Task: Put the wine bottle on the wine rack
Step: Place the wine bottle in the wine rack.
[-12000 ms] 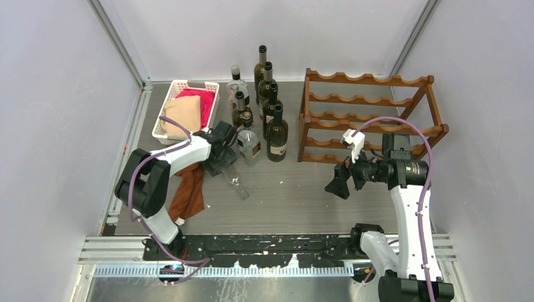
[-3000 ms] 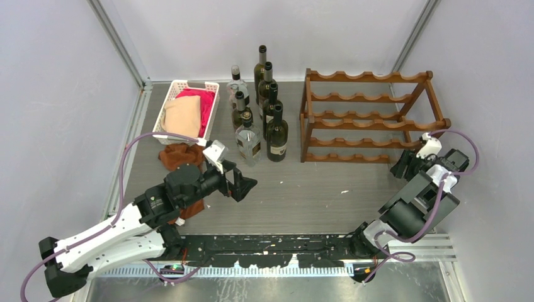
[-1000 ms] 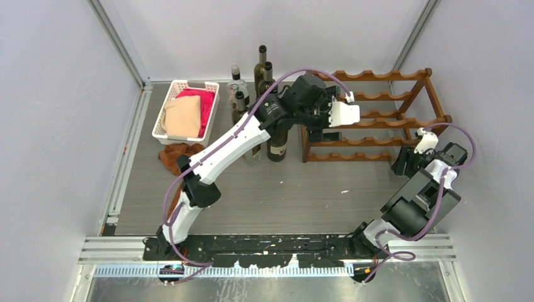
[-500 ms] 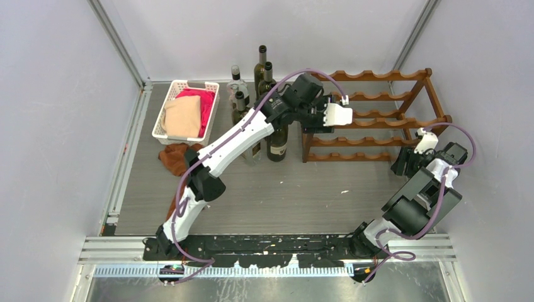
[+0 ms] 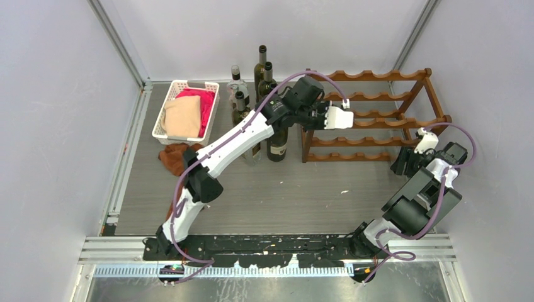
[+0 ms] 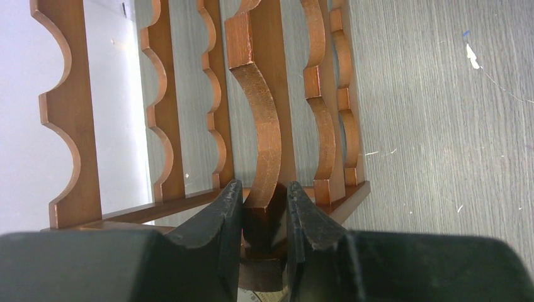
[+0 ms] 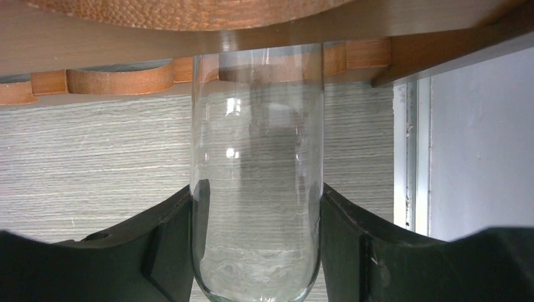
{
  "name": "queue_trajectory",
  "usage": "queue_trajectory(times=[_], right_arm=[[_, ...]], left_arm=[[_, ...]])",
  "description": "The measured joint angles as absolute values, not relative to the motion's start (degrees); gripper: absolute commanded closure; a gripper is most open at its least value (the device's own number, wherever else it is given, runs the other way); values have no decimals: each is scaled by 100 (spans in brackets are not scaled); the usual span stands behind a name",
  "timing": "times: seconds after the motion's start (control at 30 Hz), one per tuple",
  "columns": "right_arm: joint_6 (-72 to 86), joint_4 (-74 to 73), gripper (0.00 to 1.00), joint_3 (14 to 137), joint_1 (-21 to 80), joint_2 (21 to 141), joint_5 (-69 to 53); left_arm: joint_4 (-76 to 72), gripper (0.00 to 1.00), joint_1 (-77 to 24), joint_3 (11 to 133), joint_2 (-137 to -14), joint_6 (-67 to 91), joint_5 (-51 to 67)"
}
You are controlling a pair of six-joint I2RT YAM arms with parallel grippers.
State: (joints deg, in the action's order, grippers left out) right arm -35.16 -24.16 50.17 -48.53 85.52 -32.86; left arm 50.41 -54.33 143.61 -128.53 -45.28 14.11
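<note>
The wine rack [image 5: 384,123] stands at the back right of the worktop [image 5: 296,195], with a group of bottles [image 5: 276,143] just left of it. Further left is a basket [image 5: 196,82] with cloths [image 5: 184,116] in it, and another cloth [image 5: 177,157] lies before it. At the rack's right end the wine bottle [image 7: 257,145] sits between the jaws of the right gripper [image 7: 259,189].

The setting is looking like a robotics lab test cell rather than a home. Plain pale walls [image 5: 56,126] are closing it in on three sides, with aluminium frame posts [image 5: 119,44] running up the upper corners. A white left arm [image 5: 233,141] and right arm [image 5: 419,201] are sitting bolted to a black mounting rail [image 5: 271,242] along the bottom of the frame. Props (bottles [image 5: 276,145], a wine rack [image 5: 384,123], a white basket [image 5: 171,94] of cloths) are standing grouped at the top centre on a grey wood-grain table [image 5: 283,189].
</note>
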Motion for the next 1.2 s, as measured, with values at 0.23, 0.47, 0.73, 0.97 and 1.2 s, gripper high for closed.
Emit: queue_trajectory(times=[0.23,0.47,0.73,0.97,1.2], right_arm=[[-3395,-2451,83,5017,-4724,8549,-3365],[-3343,-2488,83,5017,-4593,8499,-3389],[-3301,-2499,83,4984,-4493,8473,-3649],[-3135,-2388,80,4840,-4429,8348,-3736],[-3009,-2314,78,4831,-4423,8372,-3712]], left_arm=[[4978,90,-5393,13893,-12536,-4501,1411],[5022,89,-5358,13745,-12407,-4462,1350],[5006,54,-5354,13426,-12169,-4233,1352],[4635,17,-5354,13218,-11841,-3507,1625],[3918,16,-5354,12997,-11325,-2539,1892]])
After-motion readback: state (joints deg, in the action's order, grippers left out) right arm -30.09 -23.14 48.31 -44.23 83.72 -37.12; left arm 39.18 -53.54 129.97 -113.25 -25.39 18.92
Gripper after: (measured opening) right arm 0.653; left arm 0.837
